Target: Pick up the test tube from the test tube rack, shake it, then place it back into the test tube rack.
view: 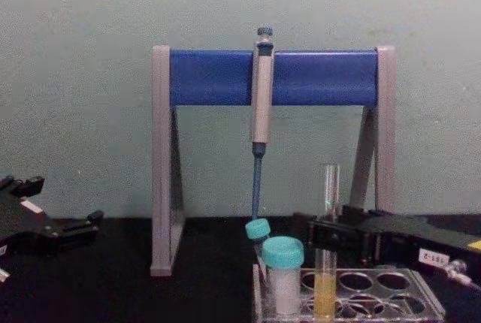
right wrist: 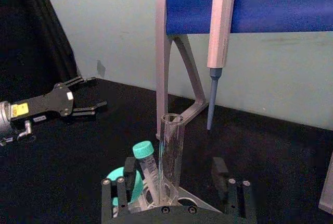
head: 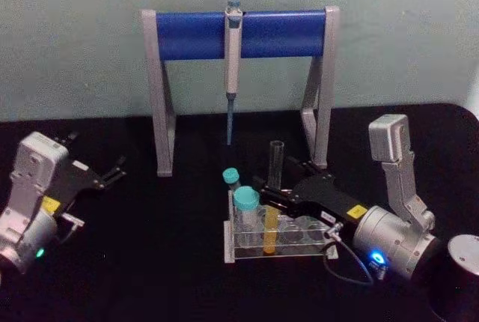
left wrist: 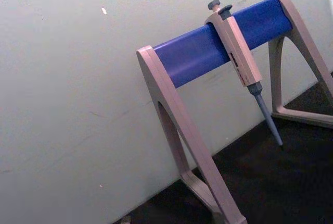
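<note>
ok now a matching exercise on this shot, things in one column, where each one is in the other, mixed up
1 tall clear glass test tube with yellow-orange liquid
2 slim grey pipette
3 left gripper
4 right gripper

a hanging on the blue bar
b open, off to the left, holding nothing
c standing in the clear plastic test tube rack
d open, fingers either side of the tube

Pairs: 1-c, 2-a, 3-b, 4-d
</note>
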Robot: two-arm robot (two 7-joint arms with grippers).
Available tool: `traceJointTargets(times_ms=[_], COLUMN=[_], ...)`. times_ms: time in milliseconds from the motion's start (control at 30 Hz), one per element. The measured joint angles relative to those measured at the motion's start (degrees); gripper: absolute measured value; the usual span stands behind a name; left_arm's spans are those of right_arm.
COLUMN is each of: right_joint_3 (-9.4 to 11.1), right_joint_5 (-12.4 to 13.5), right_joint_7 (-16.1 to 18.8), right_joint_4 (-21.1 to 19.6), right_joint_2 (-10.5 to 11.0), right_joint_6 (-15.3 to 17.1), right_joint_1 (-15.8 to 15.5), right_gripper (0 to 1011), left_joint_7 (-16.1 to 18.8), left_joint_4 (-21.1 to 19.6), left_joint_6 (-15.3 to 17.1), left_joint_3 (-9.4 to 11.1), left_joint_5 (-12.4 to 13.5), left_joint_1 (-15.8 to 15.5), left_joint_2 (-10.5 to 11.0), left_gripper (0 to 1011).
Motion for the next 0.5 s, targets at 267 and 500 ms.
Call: traceJointTargets(times_ms=[267,500], right_joint_3=[0.00,0.00], right_joint_5=[0.04,0.07], right_joint_7=[0.00,0.00], right_joint_4=[0.01,0.01], right_joint_2=[0.00,0.00], right_joint_6=[-0.01,-0.03], right_joint_1=[0.00,0.00], right_gripper=[760,533], left_joint_7=[0.00,0.00], left_joint_4=[0.00,0.00], left_joint_6=[0.00,0.00], left_joint_3=[0.00,0.00], left_joint_5=[0.00,0.00], left_joint_1=[0.00,0.00], left_joint_2=[0.00,0.00], left_gripper=[1001,1001])
